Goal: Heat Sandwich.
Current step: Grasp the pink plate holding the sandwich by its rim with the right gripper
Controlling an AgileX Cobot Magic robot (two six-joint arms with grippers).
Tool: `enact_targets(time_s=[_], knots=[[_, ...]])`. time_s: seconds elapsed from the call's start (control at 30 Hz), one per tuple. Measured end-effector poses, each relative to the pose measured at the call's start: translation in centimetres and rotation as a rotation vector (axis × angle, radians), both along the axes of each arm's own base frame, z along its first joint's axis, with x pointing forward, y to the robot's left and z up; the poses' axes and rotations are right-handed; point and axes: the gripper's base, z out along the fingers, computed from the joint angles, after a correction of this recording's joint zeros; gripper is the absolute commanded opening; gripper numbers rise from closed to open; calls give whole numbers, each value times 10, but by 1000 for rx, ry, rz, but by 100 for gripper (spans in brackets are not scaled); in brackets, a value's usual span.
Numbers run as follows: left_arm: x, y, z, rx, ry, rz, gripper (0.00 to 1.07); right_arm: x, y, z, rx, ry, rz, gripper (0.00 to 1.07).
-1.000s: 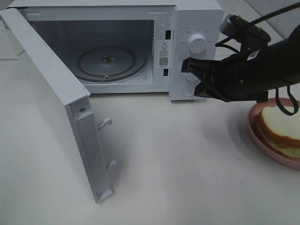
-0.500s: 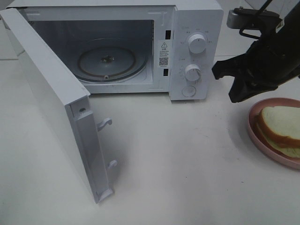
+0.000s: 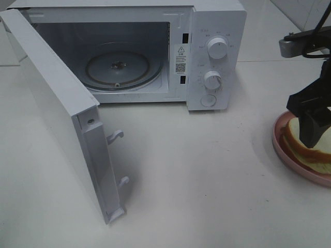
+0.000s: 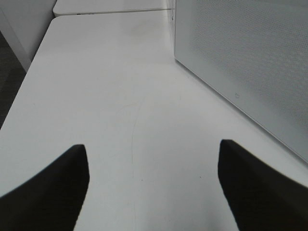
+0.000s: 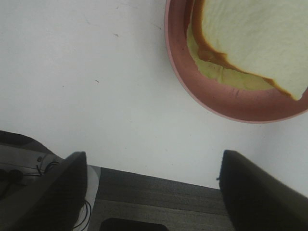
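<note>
The sandwich (image 3: 296, 138), white bread with a tan crust, lies on a round pink plate (image 3: 280, 147) at the table's right edge. My right gripper (image 3: 312, 129) hangs just above the plate, covering part of the bread. In the right wrist view its black fingers (image 5: 248, 190) stand wide apart with nothing between them, and the sandwich (image 5: 255, 43) and plate (image 5: 226, 98) lie ahead of the right gripper (image 5: 154, 192). My left gripper (image 4: 154, 187) is open over bare table, beside a white dotted panel of the microwave (image 4: 250, 57).
The white microwave (image 3: 217, 20) stands at the back with its door (image 3: 51, 108) swung wide toward the front left. A glass turntable (image 3: 118, 70) sits inside. Two knobs (image 3: 217, 48) and a button (image 3: 208, 101) are on its right panel. The table edge (image 5: 144, 168) runs close to the plate.
My right gripper has moved from the microwave's control panel to the right and down over the plate, and its jaws have opened. The left gripper has not moved.
</note>
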Motion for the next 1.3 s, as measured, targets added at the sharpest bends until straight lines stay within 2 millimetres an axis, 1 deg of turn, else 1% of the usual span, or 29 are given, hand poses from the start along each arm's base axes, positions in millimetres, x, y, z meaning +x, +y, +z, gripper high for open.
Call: enact_targets(time_s=[0.07, 0.13, 0.2, 0.23, 0.27, 0.33, 0.4, 0.47, 0.5, 0.57, 0.63, 0.77, 0.83, 0.9, 0.93, 0.97, 1.03, 1.1, 1.13, 1.23, 1.3], knots=[[0, 0, 0, 0, 0, 0, 69, -2, -1, 3, 13, -8, -9, 76], [0, 0, 0, 0, 0, 0, 69, -5, -10, 11, 76, -23, -79, 73], [0, 0, 0, 0, 0, 0, 69, -6, -14, 12, 87, -24, -100, 73], [0, 0, 0, 0, 0, 0, 69, -10, -23, 12, 97, -24, -139, 73], [0, 0, 0, 0, 0, 0, 69, -13, -27, 11, 96, -23, -149, 73], [0, 0, 0, 0, 0, 0, 69, -19, -35, 4, 101, -28, -170, 73], [0, 0, 0, 0, 0, 0, 69, -20, -35, 2, 106, -36, -170, 73], [0, 0, 0, 0, 0, 0, 69, -21, -35, -9, 125, -69, -166, 73], [0, 0, 0, 0, 0, 0, 69, -21, -35, -9, 125, -69, -166, 73], [0, 0, 0, 0, 0, 0, 69, -20, -34, -16, 138, -105, -163, 73], [0, 0, 0, 0, 0, 0, 69, -19, -34, -19, 143, -123, -162, 73], [0, 0, 0, 0, 0, 0, 69, -8, -32, -30, 164, -196, -151, 72], [0, 0, 0, 0, 0, 0, 69, -5, -32, -32, 164, -198, -148, 72], [0, 0, 0, 0, 0, 0, 69, -1, -31, -38, 163, -196, -143, 72], [0, 0, 0, 0, 0, 0, 69, 4, -31, -44, 163, -193, -144, 72], [0, 0, 0, 0, 0, 0, 69, 4, -31, -44, 163, -193, -144, 72], [0, 0, 0, 0, 0, 0, 69, 8, -30, -50, 162, -191, -144, 72], [0, 0, 0, 0, 0, 0, 69, 15, -29, -59, 170, -193, -150, 71], [0, 0, 0, 0, 0, 0, 69, 15, -29, -59, 170, -193, -150, 71], [0, 0, 0, 0, 0, 0, 69, 23, -26, -70, 190, -196, -167, 70], [0, 0, 0, 0, 0, 0, 69, 25, -26, -72, 193, -197, -170, 70]])
